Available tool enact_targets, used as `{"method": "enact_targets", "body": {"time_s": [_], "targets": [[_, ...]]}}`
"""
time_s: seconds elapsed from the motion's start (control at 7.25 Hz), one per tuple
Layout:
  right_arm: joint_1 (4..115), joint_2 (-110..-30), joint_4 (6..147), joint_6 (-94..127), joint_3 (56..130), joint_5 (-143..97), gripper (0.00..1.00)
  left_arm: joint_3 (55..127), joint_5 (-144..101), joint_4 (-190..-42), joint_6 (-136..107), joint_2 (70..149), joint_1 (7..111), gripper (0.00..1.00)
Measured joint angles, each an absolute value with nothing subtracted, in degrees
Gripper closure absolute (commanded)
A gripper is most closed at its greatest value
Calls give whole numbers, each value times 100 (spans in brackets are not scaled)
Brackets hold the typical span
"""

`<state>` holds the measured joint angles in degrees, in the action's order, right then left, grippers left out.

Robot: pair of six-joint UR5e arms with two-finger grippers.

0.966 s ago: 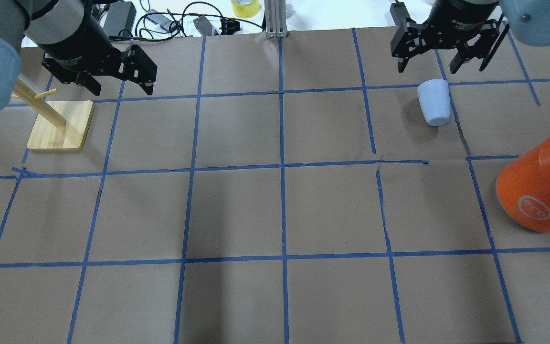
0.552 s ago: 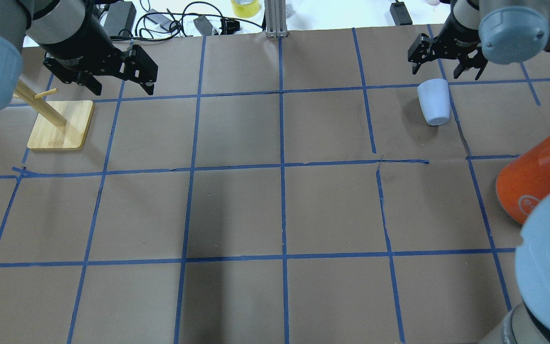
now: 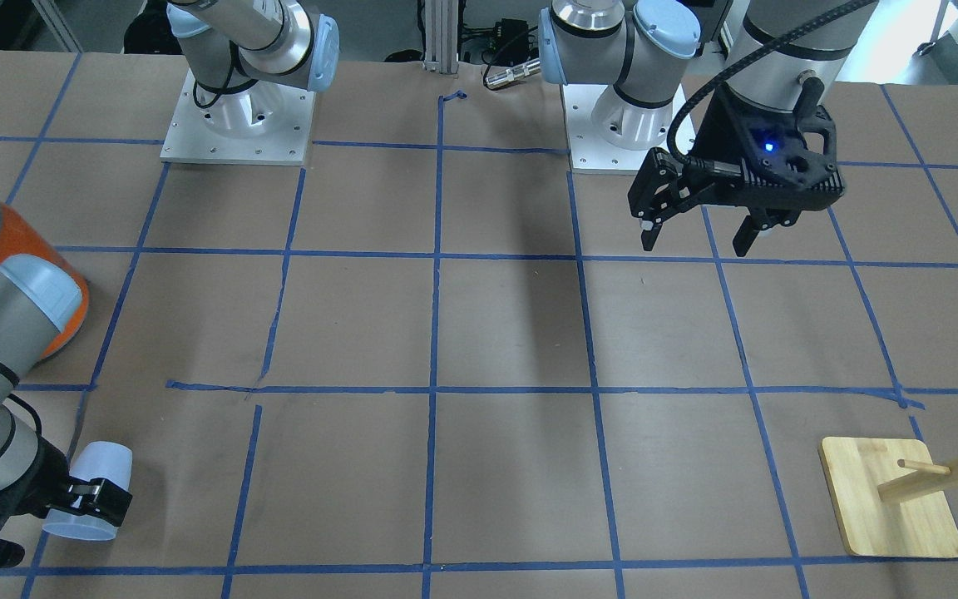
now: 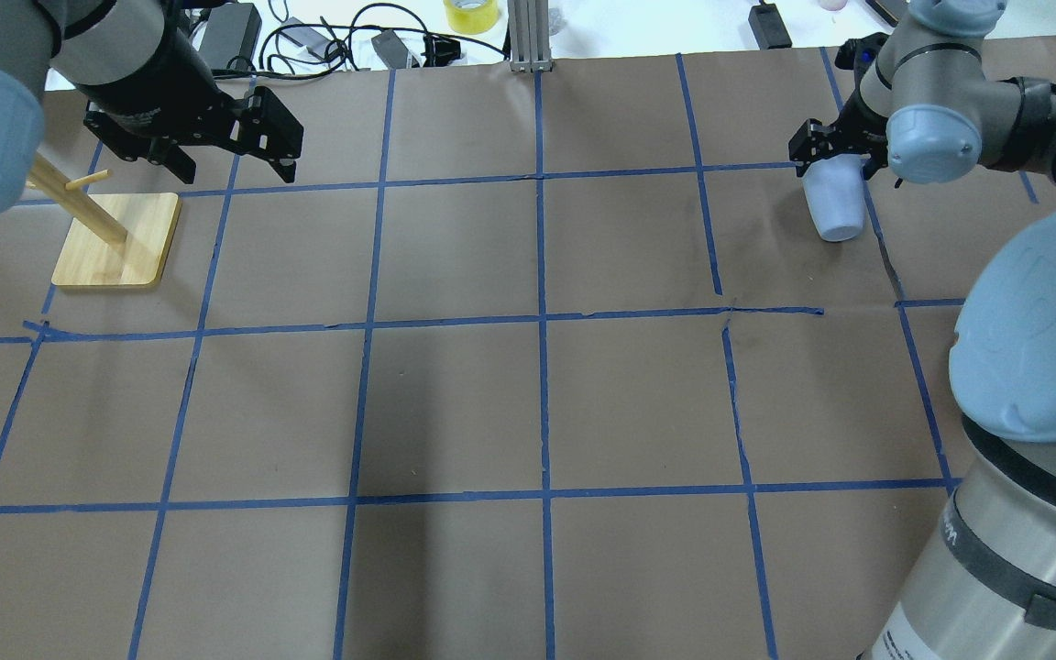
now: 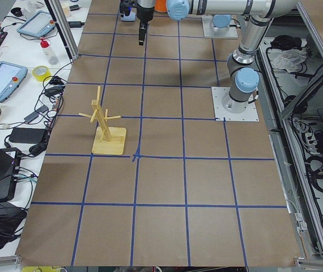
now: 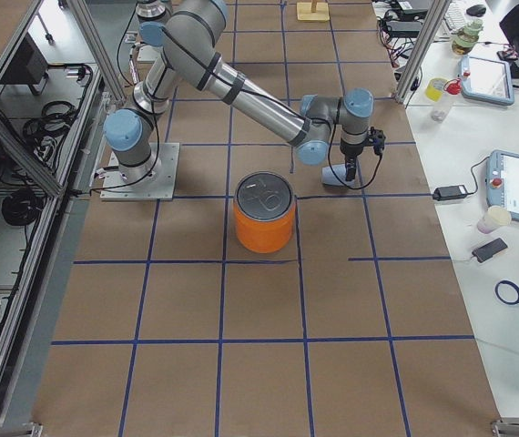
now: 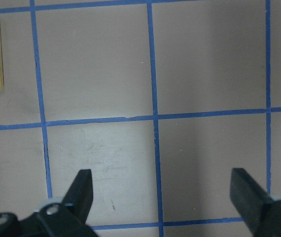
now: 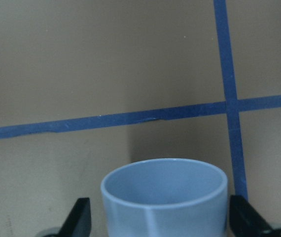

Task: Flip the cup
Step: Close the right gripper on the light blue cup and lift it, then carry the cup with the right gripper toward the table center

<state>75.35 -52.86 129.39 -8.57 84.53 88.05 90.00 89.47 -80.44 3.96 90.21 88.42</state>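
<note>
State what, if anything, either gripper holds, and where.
Nothing: the right gripper sits open, fingers flanking the cup near its rim; left gripper empty.

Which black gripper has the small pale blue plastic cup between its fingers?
The right gripper: its fingers flank the pale blue cup. The left gripper hangs open, nothing between its fingers.

Orange can (image 6: 264,223) stands near the cup (image 4: 838,209), not touching.

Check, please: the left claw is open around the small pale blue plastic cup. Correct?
No: the right claw is open around the small pale blue plastic cup, as the overhead exterior view shows. The left claw hovers elsewhere, empty.
</note>
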Motion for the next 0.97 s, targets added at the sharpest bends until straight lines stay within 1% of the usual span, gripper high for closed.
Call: {"method": "enact_targets", "body": {"time_s": [0.14,0.41,0.55,0.97], "targets": [[7519,-5210,12956,-909,8461,8806,1,9000,8947,-8046,395,9019,8842,0],[7514,-5107,12963,-964,8480,8805,39,9000,8947,-8043,395,9018,8842,0],[7515,-5092,12962,-963,8485,8801,44,9000,8947,-8042,396,9018,8842,0],[7755,-5296,12881,-1003,8479,8784,44,9000,8947,-8042,396,9018,8842,0]]}}
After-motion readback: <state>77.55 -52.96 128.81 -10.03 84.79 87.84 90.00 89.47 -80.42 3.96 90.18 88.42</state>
